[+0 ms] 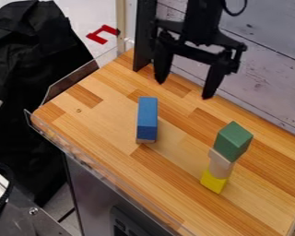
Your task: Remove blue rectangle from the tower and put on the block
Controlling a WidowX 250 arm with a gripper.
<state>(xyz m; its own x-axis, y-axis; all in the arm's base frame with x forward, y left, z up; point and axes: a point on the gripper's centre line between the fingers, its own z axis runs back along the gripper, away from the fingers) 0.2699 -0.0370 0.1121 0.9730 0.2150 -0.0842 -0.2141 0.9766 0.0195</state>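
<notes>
Black arm in from top edge, right of centre, gripper (pixel 185 91) pointing down and hanging above the far part of the worktop (pixel 113 106), two fingers spread wide apart, nothing between them, the right-hand fingertip lower in view.

Blue rectangle (pixel 147 115) atop pale block (pixel 145 141), apparently.

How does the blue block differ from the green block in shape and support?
The blue block is long and narrow; the green block is stubbier. The blue block sits on a pale base piece, the green block on a pale middle piece above a yellow block.
</notes>
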